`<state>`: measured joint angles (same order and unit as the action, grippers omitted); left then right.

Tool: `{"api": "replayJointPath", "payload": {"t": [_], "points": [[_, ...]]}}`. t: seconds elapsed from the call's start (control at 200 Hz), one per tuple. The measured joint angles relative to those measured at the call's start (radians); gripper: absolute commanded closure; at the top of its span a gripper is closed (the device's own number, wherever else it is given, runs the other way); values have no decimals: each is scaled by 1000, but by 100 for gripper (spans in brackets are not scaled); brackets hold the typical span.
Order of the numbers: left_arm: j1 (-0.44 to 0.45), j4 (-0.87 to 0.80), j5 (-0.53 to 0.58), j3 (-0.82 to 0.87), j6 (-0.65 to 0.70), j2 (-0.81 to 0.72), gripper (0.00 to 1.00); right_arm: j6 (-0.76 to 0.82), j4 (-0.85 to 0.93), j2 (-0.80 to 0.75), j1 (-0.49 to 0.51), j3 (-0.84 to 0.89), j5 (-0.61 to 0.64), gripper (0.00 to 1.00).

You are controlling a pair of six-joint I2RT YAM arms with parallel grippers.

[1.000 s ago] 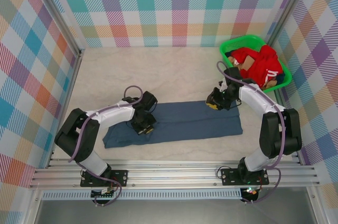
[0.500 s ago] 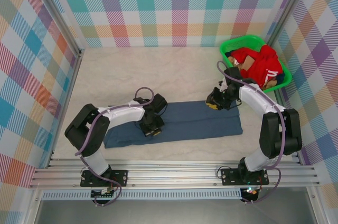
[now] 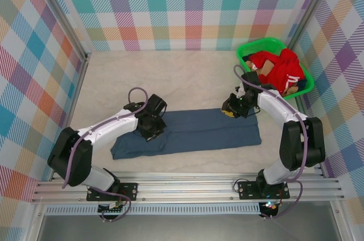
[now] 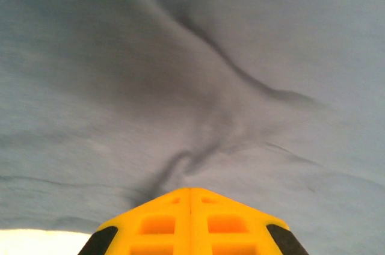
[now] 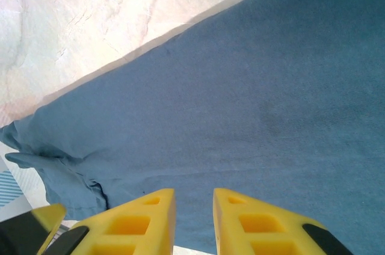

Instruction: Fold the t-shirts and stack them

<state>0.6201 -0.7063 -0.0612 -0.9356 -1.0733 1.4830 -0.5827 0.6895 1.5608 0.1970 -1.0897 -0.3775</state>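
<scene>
So the slate-blue t-shirt (image 3: 199, 130) is lying on the table (image 3: 170, 82) as 1 long flat strip. Its long axis runs left to right across the front of the arms, and the left end sits a bit nearer the bases.

The left gripper (image 3: 151, 132) is a little above the left part of the strip with its jaws closed tight together. In the left wrist view the cloth (image 4: 198, 86) puckers right at the tip of the left gripper (image 4: 190, 198), but I can't tell if a fold is actually pinched or if it's just hovering over the fabric.

The right gripper (image 3: 230, 110) is at the far edge of the right end. In its own wrist view the right gripper (image 5: 194, 207) has a narrow gap between the jaws and nothing in it, just shirt (image 5: 252, 98) underneath.

My guess is the next fold goes across the long axis, 1 end over the other. Each arm already has its own end, and the cloth stretches sideways between them, so neither one needs to reach far.

The green basket (image 3: 245, 50) with a red garment (image 3: 278, 70) sits at the far right, near the right arm's elbow but well apart from the shirt. It could get bumped if that arm swings wide. Nothing lies on the strip itself.
</scene>
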Motion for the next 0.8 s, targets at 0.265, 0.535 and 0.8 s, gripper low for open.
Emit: {"api": "replayJointPath", "payload": {"t": [0.265,0.535,0.8], "points": [[19,20,-27,37,19,93,96,0,1,0,0,-10,-1,76],[86,36,-59,35,19,130,98,0,0,0,0,-10,-1,76],[92,27,-68,4,27,160,95,0,0,0,0,-10,-1,75]]}}
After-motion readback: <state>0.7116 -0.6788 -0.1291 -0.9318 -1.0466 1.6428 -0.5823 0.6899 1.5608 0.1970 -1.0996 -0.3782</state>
